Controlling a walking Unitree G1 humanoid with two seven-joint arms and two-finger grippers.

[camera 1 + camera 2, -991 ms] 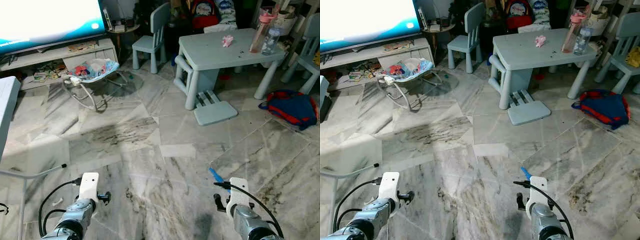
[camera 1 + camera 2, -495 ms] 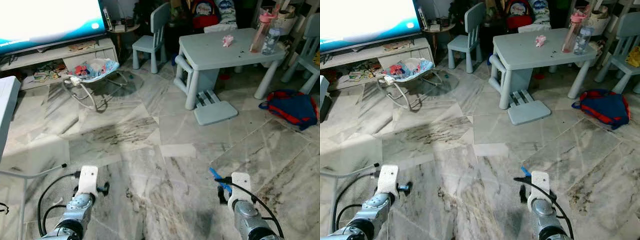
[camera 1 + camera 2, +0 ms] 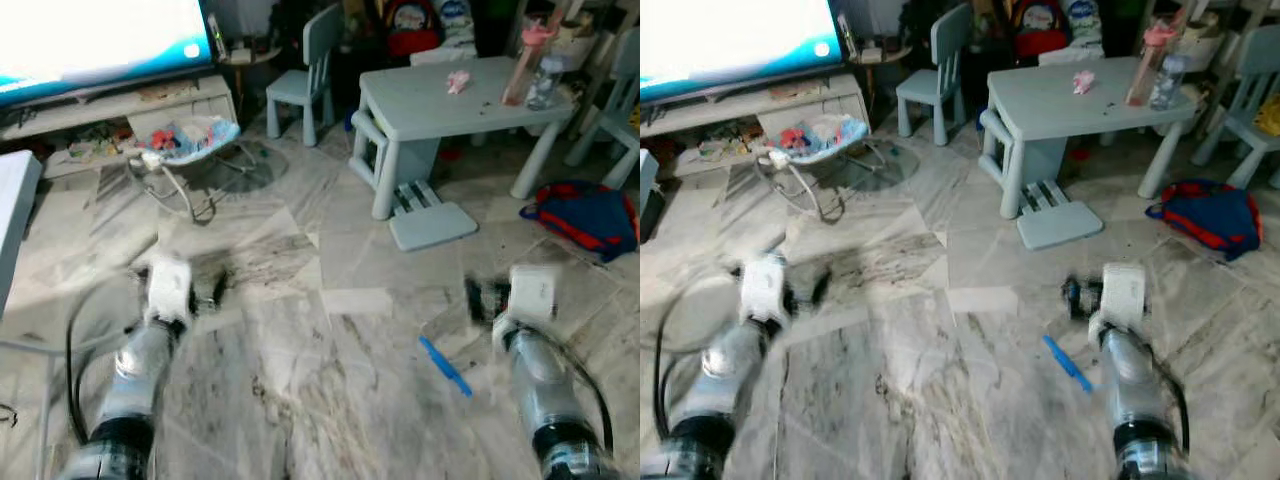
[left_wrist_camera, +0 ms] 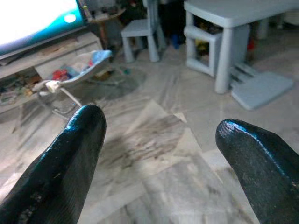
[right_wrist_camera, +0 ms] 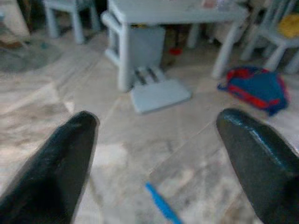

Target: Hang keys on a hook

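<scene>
Both hands empty; no keys or hook to be made out.

From the head views, the left hand (image 3: pixel 195 290) and right hand (image 3: pixel 490 298) are seen raised over the marble floor (image 3: pixel 300 400), blurred; a blue strip (image 3: pixel 444 366) lies on the floor nearer the right hand, running obliquely. In the left wrist view, the fingers (image 4: pixel 70 158) are spread wide on nothing. In the right wrist view, the fingers (image 5: pixel 56 163) are likewise spread wide, the blue strip between them.

Floor (image 3: pixel 300 400): grey-veined marble. Table (image 3: pixel 440 100) and chair (image 3: pixel 305 80): pale blue. Bag (image 3: pixel 585 215): blue and red. Strip on floor (image 3: pixel 443 366): bright blue.
</scene>
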